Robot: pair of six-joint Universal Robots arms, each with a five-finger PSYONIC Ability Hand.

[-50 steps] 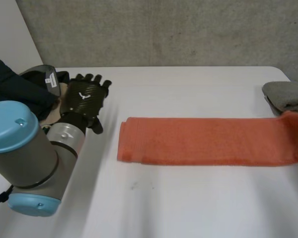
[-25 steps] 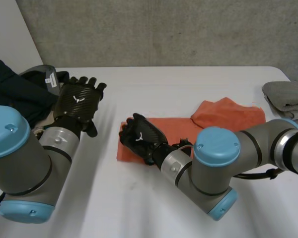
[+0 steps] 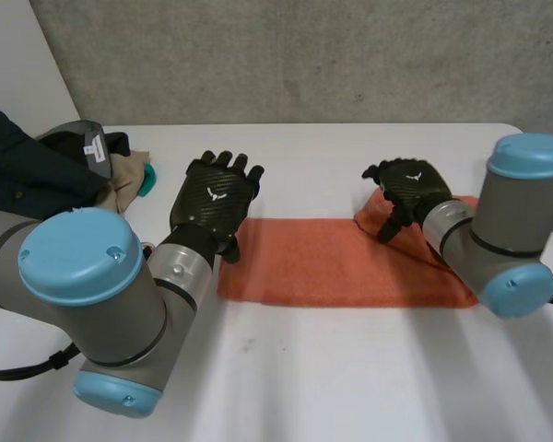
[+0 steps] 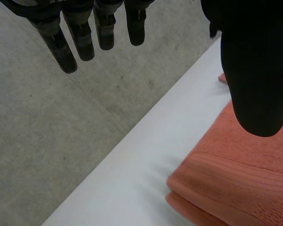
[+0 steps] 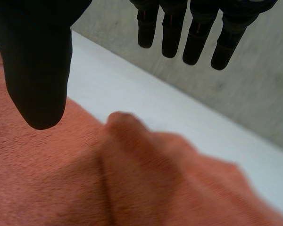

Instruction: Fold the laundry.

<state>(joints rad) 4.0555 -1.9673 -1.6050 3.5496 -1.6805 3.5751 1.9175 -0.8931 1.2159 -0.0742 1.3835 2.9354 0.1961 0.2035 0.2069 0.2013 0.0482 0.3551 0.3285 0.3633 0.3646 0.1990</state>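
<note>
Lying across the middle of the white table, the orange towel is a long folded strip that runs from left to right. Its left end shows a doubled, neatly stacked edge in the left wrist view. Its right end is rumpled, with a flap turned back over the far corner. In the right wrist view that flap rises as a soft hump.

The left hand is at the towel's left end, over the far corner. Its fingers are straight and held apart from the thumb, with nothing between them. The right hand is at the rumpled far corner of the right end. Its fingers are loosely extended and well apart from the thumb, and they grasp no cloth.

A pile of dark clothes, with a tan piece and a tagged grey piece among them, sits at the table's far left corner. A grey concrete wall stands behind the table.
</note>
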